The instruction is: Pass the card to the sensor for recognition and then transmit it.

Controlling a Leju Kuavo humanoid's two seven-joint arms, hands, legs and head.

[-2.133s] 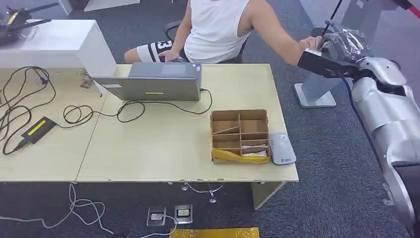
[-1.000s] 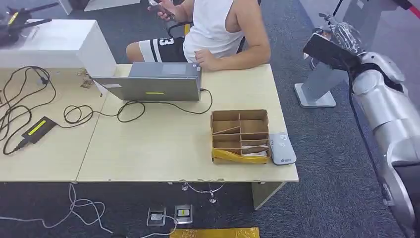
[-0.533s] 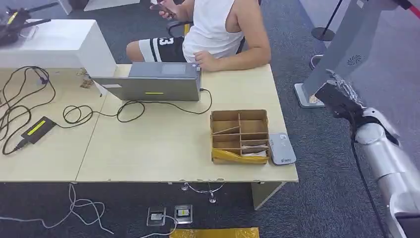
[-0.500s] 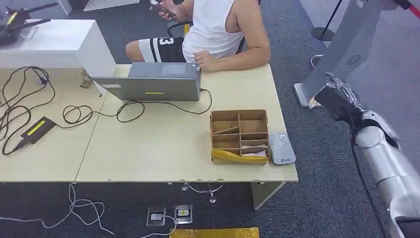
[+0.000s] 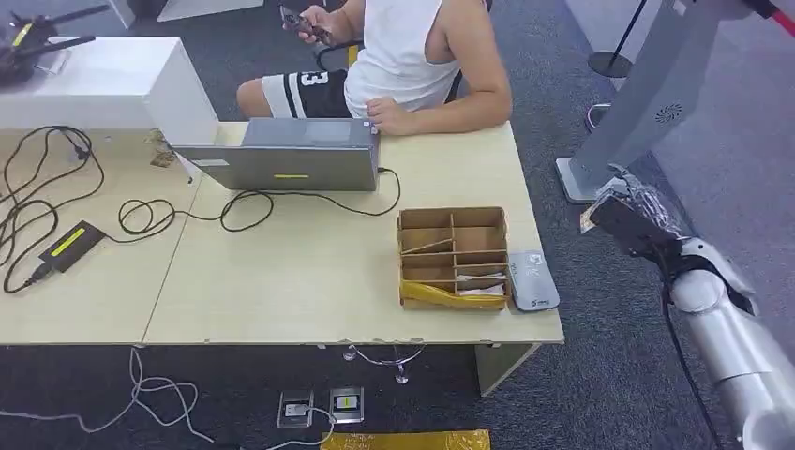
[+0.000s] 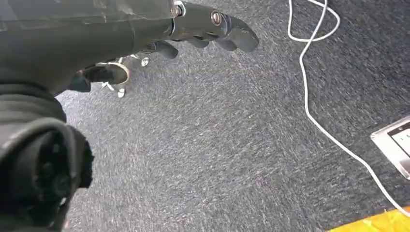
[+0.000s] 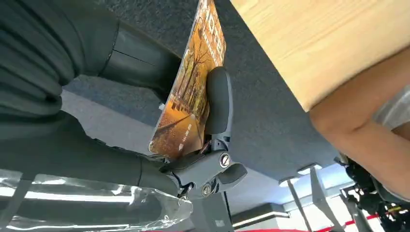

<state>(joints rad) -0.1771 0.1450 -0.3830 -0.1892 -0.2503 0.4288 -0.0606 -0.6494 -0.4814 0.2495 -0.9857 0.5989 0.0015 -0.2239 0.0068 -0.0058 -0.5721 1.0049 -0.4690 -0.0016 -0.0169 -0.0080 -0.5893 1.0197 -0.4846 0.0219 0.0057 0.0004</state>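
The right hand [image 5: 626, 214] hung out past the table's right end, above the dark carpet, and pinched the card [image 7: 189, 92], an orange picture card, between the thumb and a finger; in the right wrist view the card stood on edge against the finger, with the pale table [image 7: 333, 43] and a person's forearm [image 7: 360, 125] beyond it. The grey sensor [image 5: 532, 279] lay flat at the table's right front corner, just beside a cardboard divider box [image 5: 454, 255] that stood between it and the rest of the desk. Behind the box a laptop [image 5: 291, 161] sat with a black cable [image 5: 244, 204] looping across the table [image 5: 309, 281], and a seated person [image 5: 403, 56] leaned an arm on the far edge. A grey stand [image 5: 637, 103] rose from the floor near the right hand. The left hand [image 6: 203, 34] hung over the carpet with fingers loosely apart, holding nothing, near a white floor cable [image 6: 314, 111].
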